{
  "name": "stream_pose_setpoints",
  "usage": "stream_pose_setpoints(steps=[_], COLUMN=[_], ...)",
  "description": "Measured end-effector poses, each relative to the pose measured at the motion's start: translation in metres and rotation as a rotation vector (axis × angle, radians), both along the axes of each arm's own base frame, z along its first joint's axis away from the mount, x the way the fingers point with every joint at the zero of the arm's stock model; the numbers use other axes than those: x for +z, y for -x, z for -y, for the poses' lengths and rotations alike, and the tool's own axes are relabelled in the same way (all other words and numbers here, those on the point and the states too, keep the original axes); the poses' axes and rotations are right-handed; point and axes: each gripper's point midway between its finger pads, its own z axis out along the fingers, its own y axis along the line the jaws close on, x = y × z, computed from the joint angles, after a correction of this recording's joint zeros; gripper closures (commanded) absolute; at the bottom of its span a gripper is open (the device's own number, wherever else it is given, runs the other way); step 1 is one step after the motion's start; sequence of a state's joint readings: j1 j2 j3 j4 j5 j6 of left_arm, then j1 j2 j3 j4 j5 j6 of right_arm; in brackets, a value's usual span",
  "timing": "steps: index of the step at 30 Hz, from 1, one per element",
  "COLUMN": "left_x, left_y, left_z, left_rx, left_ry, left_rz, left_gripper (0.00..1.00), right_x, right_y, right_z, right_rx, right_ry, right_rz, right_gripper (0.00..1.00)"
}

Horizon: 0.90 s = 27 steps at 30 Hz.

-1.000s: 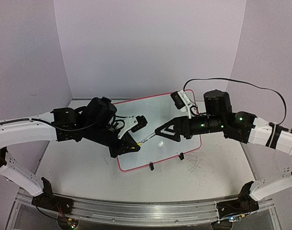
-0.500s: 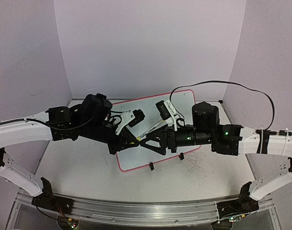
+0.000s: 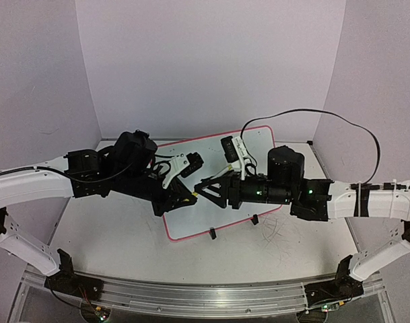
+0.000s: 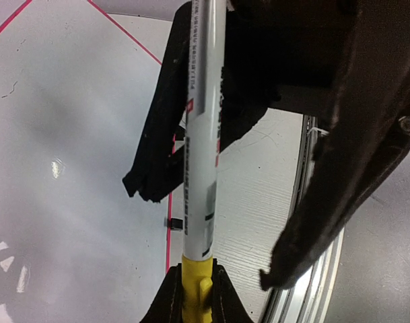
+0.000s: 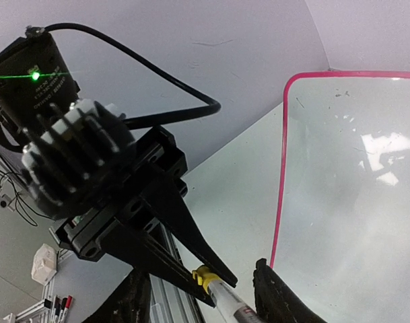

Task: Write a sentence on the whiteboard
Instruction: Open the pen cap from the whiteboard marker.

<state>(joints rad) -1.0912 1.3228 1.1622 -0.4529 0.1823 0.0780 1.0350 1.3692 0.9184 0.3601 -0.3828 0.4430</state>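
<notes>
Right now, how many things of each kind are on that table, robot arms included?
Robot arms: 2 (left arm, right arm)
Whiteboard: 1
Marker pen: 1
Total: 4

Nothing can be read outright. The slim white-barrelled marker pen with a yellow end (image 4: 202, 155) carries the clearest printing: a line of tiny dark lettering (image 4: 219, 101) running lengthwise along its barrel, too blurred in the left wrist view to give a word or brand. On the same barrel are a small red square mark (image 4: 189, 105), a long grey panel (image 4: 206, 60) toward the far end, and a short black bar (image 4: 209, 217) close to the yellow end. In the right wrist view, up and left of the marker pen, a black round motor housing (image 5: 29, 84) bears a few lines of pale lettering (image 5: 48, 94), likewise too small to read.
</notes>
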Motion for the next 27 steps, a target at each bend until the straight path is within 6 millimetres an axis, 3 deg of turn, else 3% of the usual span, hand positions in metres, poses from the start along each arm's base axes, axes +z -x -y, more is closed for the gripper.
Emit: stream_pose_setpoints(steps=[5, 6, 10, 14, 19, 23, 24, 25, 27], left_x=[-0.002, -0.003, -0.002, -0.004, -0.007, -0.004, -0.004, -0.004, -0.003], left_y=[0.0, 0.0, 0.0, -0.001, -0.001, -0.001, -0.001, -0.001, -0.001], left_z=[-0.001, -0.002, -0.003, -0.006, -0.007, -0.008, -0.008, -0.008, -0.008], left_rx=[0.002, 0.005, 0.004, 0.017, 0.024, 0.027, 0.027, 0.027, 0.028], left_ry=[-0.008, -0.012, -0.011, -0.019, -0.021, -0.013, -0.012, -0.011, -0.007], left_rz=[-0.008, -0.009, -0.007, -0.018, -0.03, -0.029, -0.028, -0.028, -0.026], left_gripper=[1.0, 1.0, 1.0, 1.0, 1.0, 1.0, 1.0, 1.0, 1.0], right_x=[-0.018, -0.019, -0.017, -0.02, -0.021, -0.021, -0.021, -0.02, -0.02], right_y=[-0.002, -0.001, 0.0, -0.002, -0.001, -0.003, -0.002, -0.002, -0.002], right_z=[-0.006, -0.006, -0.008, -0.011, -0.012, -0.011, -0.011, -0.011, -0.011], right_rx=[0.007, 0.015, 0.028, 0.031, 0.032, 0.03, 0.034, 0.038, 0.039], right_ry=[0.042, 0.043, 0.043, 0.051, 0.047, 0.041, 0.037, 0.034, 0.031], right_rz=[-0.024, -0.031, -0.056, -0.075, -0.108, -0.136, -0.143, -0.153, -0.16], right_gripper=[0.99, 1.0, 0.82, 0.76, 0.83, 0.96, 0.95, 0.91, 0.73])
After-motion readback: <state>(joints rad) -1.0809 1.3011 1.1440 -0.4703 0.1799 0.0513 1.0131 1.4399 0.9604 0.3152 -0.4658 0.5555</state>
